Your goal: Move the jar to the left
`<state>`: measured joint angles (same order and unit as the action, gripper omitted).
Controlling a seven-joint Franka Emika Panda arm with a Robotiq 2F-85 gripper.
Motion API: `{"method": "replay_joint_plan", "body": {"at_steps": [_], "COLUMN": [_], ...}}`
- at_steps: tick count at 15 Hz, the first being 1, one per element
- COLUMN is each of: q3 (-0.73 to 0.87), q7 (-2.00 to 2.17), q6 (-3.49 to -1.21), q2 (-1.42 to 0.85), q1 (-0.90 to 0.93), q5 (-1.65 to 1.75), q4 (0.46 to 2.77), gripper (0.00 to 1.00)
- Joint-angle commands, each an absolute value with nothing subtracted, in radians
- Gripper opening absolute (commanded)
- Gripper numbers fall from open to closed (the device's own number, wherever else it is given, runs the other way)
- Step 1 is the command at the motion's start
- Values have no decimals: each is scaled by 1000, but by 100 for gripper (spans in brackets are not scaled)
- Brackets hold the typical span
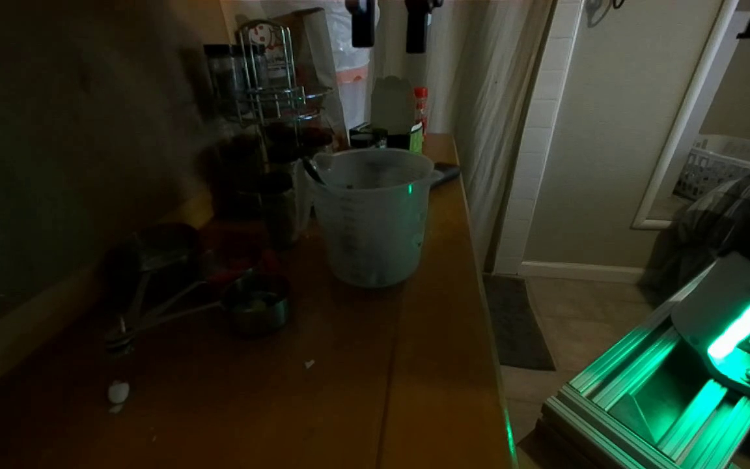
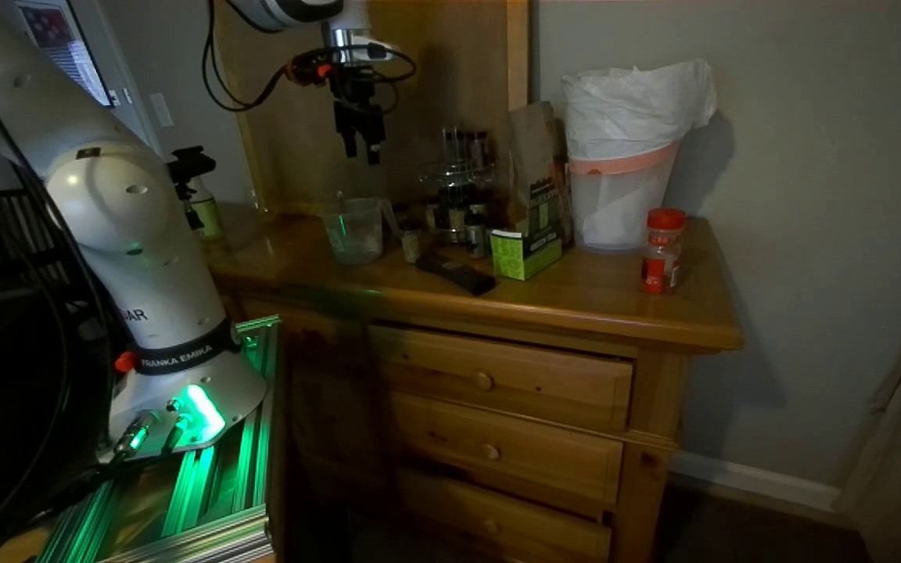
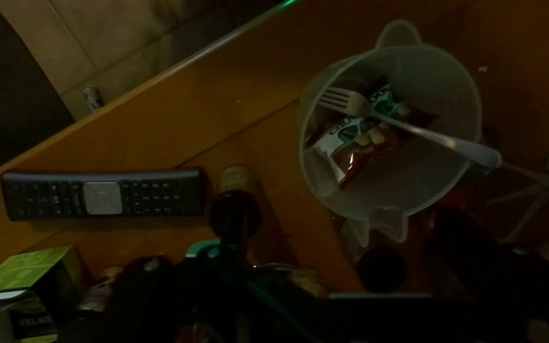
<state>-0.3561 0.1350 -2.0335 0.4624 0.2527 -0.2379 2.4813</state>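
Note:
The jar, a milky translucent jug, stands upright on the wooden dresser top in both exterior views (image 1: 375, 234) (image 2: 354, 232). In the wrist view (image 3: 422, 178) I look down into its wide mouth. A fork (image 3: 427, 133) leans inside it, over a shiny snack packet (image 3: 350, 147). My gripper shows high above the dresser in both exterior views (image 1: 389, 48) (image 2: 362, 153). Its fingers are apart with nothing between them, and it does not touch the jar. In the wrist view the dark fingers (image 3: 343, 219) are hard to make out at the bottom.
A remote (image 3: 103, 195) and small spice jars (image 3: 234, 200) lie close to the jar. A wire spice rack (image 1: 274, 85), a green box (image 2: 527, 254), a bagged bucket (image 2: 622, 195) and a red-capped bottle (image 2: 663, 250) stand nearby. Metal measuring cups (image 1: 256, 306) lie by the wall.

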Motion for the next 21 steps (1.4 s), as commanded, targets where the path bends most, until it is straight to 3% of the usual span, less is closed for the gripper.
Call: {"method": "replay_joint_plan", "body": {"at_steps": [1, 5, 11, 21], "q3": [-364, -361, -380, -411], "q7": [130, 141, 136, 247], "q6": [-2018, -2037, -2227, -2299], "q2": [424, 434, 256, 71], "q1": [321, 332, 328, 348], "q5": [-243, -231, -212, -94], "q4": [2474, 2492, 2452, 2360], "gripper": [100, 100, 100, 100]}}
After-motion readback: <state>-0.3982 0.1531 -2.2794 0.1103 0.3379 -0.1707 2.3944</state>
